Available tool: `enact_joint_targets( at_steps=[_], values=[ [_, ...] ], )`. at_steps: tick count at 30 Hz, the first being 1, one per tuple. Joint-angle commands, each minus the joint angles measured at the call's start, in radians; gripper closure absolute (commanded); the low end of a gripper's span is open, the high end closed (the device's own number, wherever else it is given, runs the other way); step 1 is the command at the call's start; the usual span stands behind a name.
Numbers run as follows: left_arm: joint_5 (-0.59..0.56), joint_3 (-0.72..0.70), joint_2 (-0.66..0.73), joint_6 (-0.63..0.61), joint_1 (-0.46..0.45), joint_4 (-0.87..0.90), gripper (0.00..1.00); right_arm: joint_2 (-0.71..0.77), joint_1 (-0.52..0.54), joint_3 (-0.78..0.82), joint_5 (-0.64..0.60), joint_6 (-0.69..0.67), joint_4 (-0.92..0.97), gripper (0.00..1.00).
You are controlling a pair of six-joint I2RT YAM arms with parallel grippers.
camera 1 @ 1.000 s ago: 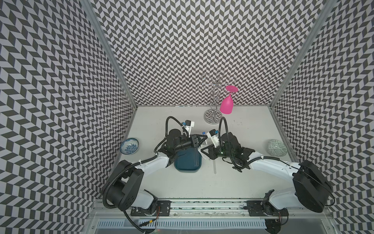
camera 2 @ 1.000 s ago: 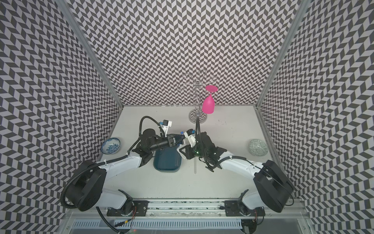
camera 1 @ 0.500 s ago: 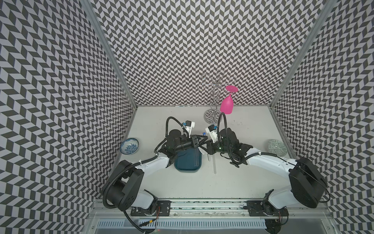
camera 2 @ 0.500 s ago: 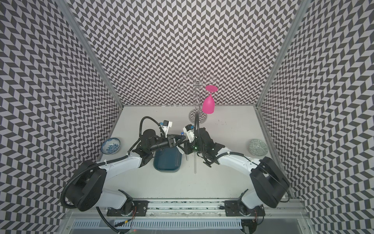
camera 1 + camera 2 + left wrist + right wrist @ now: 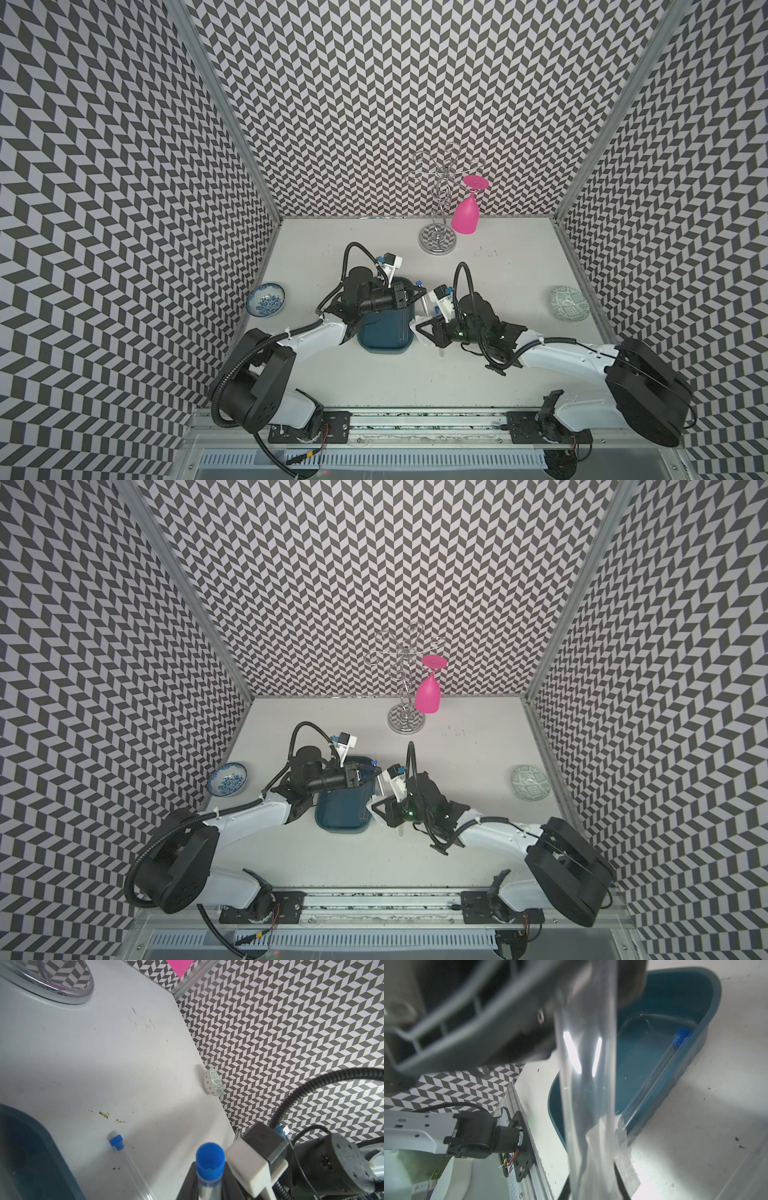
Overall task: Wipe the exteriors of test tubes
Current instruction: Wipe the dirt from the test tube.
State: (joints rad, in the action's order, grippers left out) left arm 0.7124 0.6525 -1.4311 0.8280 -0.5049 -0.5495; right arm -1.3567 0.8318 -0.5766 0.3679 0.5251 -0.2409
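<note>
Right gripper is sitting lower in frame than a second ago, pinching tissue round the held tube, frame centre. Left gripper is clamping its capped end. Seemingly mid-task: loose tube is lying beside tray, tray tubes are waiting inside.

Right wrist view: held test tube is a close blur, running off two opposite edges. I get the tissue only partly, behind it; right gripper fingers are cropped. Left wrist view: table tube leaves the frame partway. Both top views: it sits mostly under the right gripper.
</note>
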Motion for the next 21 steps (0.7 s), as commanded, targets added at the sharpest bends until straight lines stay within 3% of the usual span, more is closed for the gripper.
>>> enact_joint_targets(
  at_steps=[1,11,21],
  values=[
    [-0.046,0.030,0.026,-0.017,0.039,-0.078,0.81,0.015,0.021,0.043,0.008,0.034,0.090,0.83],
    [-0.031,0.048,0.056,-0.066,0.096,0.009,0.81,0.067,0.038,0.087,0.018,0.056,0.119,0.84],
    [-0.059,0.104,0.141,-0.279,0.198,0.392,0.81,0.225,-0.008,0.049,-0.029,0.065,0.216,0.82]
  ],
)
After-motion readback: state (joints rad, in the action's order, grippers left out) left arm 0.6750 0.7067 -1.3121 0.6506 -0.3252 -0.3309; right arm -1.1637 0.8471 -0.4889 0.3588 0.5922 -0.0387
